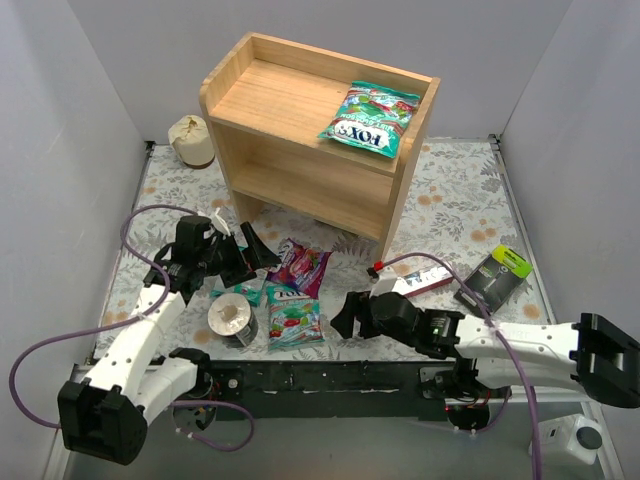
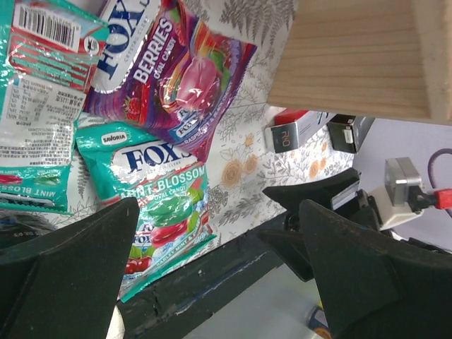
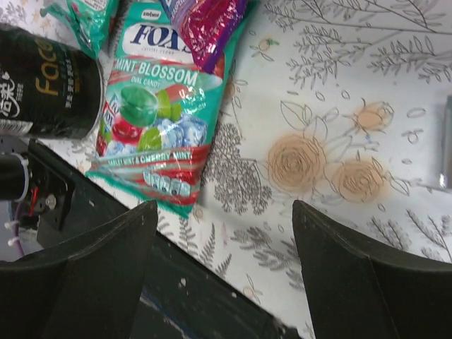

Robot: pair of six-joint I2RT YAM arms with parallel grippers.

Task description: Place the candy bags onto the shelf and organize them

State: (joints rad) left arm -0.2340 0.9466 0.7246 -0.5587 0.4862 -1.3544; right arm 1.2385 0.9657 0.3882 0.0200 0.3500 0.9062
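Your left gripper stands wide and empty. The Mint Blossom bag lies just ahead of its jaws, the purple bag beyond. Your right gripper is wide too, holding nothing — another green bag lies atop the shelf.

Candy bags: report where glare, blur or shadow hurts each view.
Left wrist: white glare streaks the purple Berries bag, lettering legible; the near fingers are dark, featureless. Right wrist: sheen on the Mint Blossom bag, fingers soft-edged. Top external: even light, soft shadow inside the shelf.
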